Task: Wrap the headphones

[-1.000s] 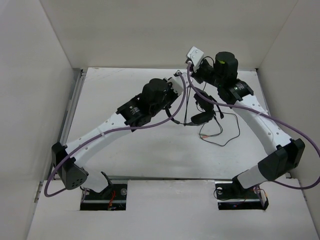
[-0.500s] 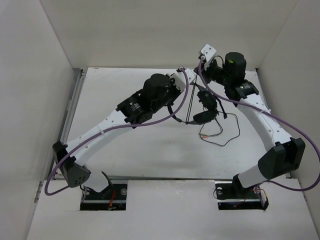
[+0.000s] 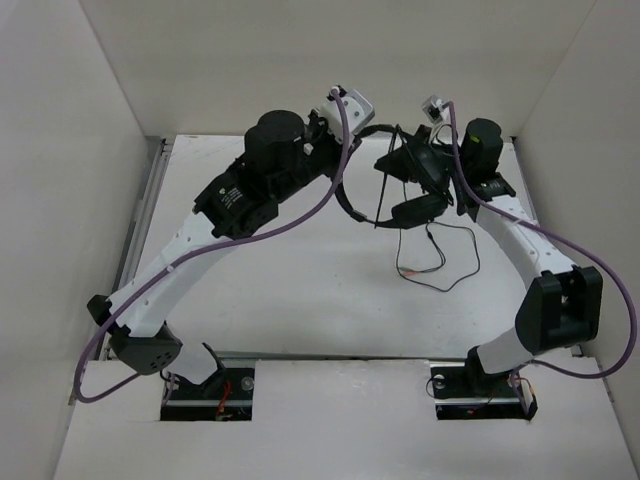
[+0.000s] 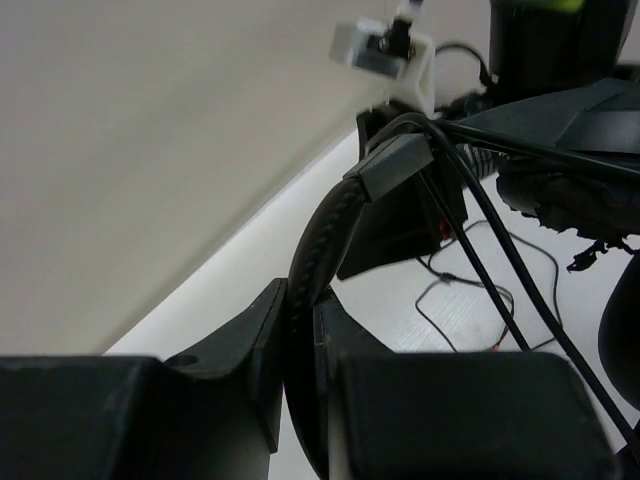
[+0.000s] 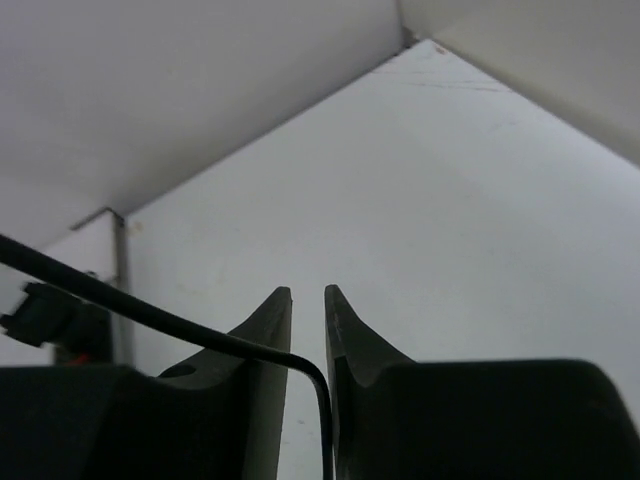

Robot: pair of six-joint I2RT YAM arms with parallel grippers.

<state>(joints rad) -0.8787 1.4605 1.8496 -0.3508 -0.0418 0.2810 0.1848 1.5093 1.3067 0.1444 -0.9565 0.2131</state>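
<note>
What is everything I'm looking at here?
headphones: one, black, held up between the arms
cord: one, thin black, from the headphones down to a loose loop on the table
table: one, white, under everything
walls: three, white, around the table
purple cables: two, one along each arm
arms: two, white and black, near edge
left pincer: one, black, shut on the headband
right pincer: one, black, slightly parted, cord between its fingers

No legible text, brand, number or sign anywhere. Small pale marks on the left arm's black joint housing (image 3: 232, 196), left of centre and toward the far side, perhaps printed labels, too small to read. No readable lettering on the headphones (image 3: 415, 208) either, even close up from the wrists.
</note>
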